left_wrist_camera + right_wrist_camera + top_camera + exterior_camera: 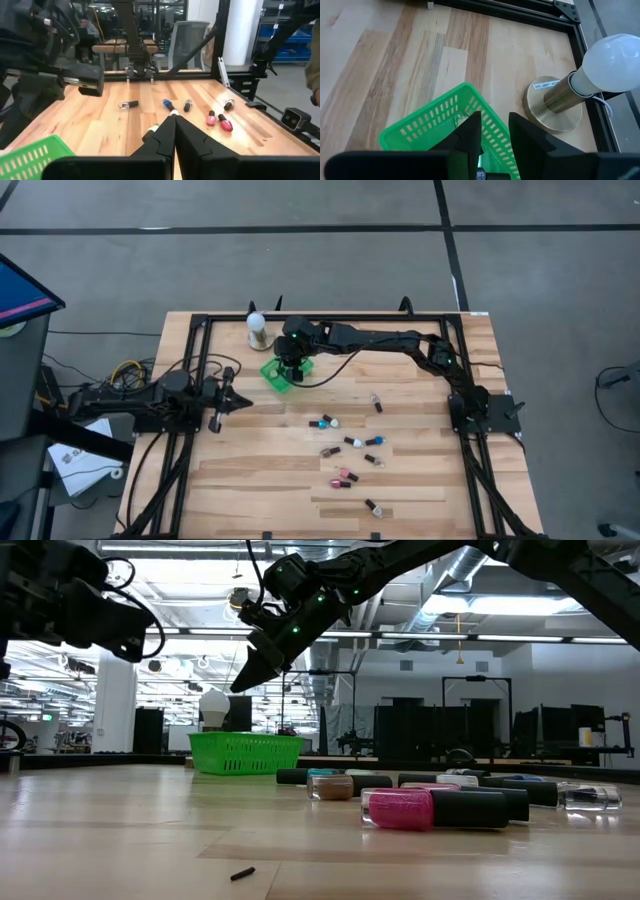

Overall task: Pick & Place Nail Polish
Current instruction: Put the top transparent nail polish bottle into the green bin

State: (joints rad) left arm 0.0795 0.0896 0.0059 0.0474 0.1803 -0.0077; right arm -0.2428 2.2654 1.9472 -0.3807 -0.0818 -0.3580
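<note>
Overhead, right gripper point(492, 131) held apart over basket point(277, 373); bottles point(346, 442) (light, slippery glass) best gripped mid-body.

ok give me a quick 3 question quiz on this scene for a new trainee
1. True or false: the right gripper is above the green basket.
2. Which stands beside the basket? A) a white ball lamp B) a mug C) a book
3. Fill in: the nail polish bottles lie loose on the wooden ____.

Key: 1 true. 2 A. 3 table. The left gripper, fingers together, waits on the left side, away from the bottles.
</note>
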